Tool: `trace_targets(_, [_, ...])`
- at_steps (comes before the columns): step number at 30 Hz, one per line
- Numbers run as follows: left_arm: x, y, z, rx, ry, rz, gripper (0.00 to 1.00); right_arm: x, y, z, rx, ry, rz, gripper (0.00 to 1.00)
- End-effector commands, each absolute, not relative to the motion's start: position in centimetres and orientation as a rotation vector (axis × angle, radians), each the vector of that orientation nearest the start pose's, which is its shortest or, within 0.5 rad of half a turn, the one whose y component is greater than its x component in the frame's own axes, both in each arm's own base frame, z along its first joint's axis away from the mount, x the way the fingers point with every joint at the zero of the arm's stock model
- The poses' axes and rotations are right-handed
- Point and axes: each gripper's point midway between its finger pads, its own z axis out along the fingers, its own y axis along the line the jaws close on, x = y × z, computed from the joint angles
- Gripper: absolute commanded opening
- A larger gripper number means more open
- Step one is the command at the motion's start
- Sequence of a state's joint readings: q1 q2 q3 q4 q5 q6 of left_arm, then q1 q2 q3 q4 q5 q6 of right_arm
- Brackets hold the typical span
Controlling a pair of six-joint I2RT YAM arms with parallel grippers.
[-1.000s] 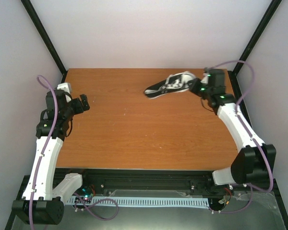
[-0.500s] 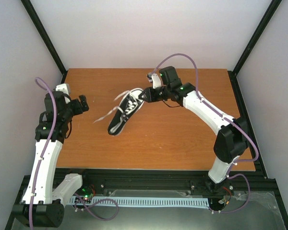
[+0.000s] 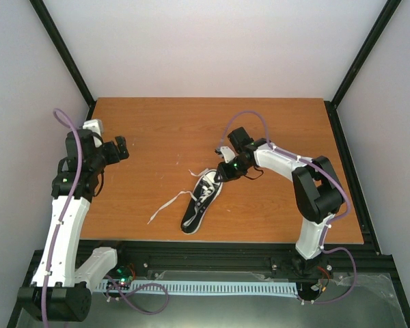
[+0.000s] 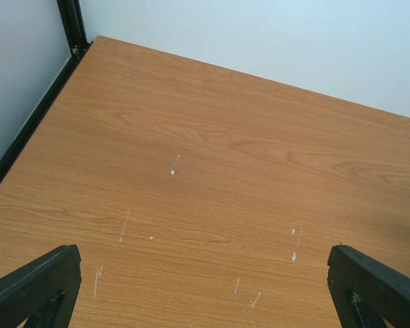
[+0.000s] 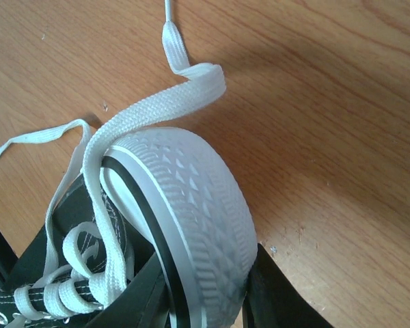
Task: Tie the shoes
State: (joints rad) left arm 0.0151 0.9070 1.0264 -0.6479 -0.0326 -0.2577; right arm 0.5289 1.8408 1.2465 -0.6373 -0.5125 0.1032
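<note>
Near table (image 3: 157, 130) centre, right fingers (image 5: 277, 297) gripping sneaker (image 3: 199, 201)

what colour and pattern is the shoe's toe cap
White rubber toe cap with small raised triangles; clearest in right wrist view.

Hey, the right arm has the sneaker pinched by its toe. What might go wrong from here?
1. The right gripper clamps only the rounded rubber toe cap, at one end of the sneaker, so the shoe may slip out or swing.
2. A loose lace lies draped over the toe close to the fingers and may get trapped or dragged.
3. The left gripper is open and far off, so it offers no support.
</note>
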Motion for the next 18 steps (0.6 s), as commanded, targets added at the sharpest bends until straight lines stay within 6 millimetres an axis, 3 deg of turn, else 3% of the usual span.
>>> trace_targets(1, [30.9,-0.1,28.5,-0.262,2.095,-0.175,1.0,30.6,25.7,7.3,-0.887,2.723,0.82,0.03])
trace_targets(6, [31.1,-0.3,27.9,-0.254,2.112,-0.182,1.0,33.2,26.7,9.1,-0.88,2.633,0.882,0.05])
trace_targets(10, [31.2,-0.3,27.9,-0.253,2.112,-0.187,1.0,35.1,28.6,8.4,-0.832,2.615,0.971,0.14])
trace_targets(13, [31.1,-0.4,28.0,-0.243,2.104,-0.192,1.0,36.3,30.2,8.1,-0.775,2.576,1.021,0.39])
trace_targets(14, [31.1,-0.5,28.0,-0.24,2.102,-0.195,1.0,36.5,30.5,8.1,-0.761,2.57,1.013,0.53])
trace_targets(17, [31.0,-0.7,28.3,-0.236,2.09,-0.209,1.0,37.7,29.8,9.2,-0.69,2.531,0.903,0.91])
trace_targets(18, [31.0,-0.8,28.4,-0.233,2.085,-0.215,1.0,38.0,29.4,9.7,-0.667,2.512,0.861,0.99])
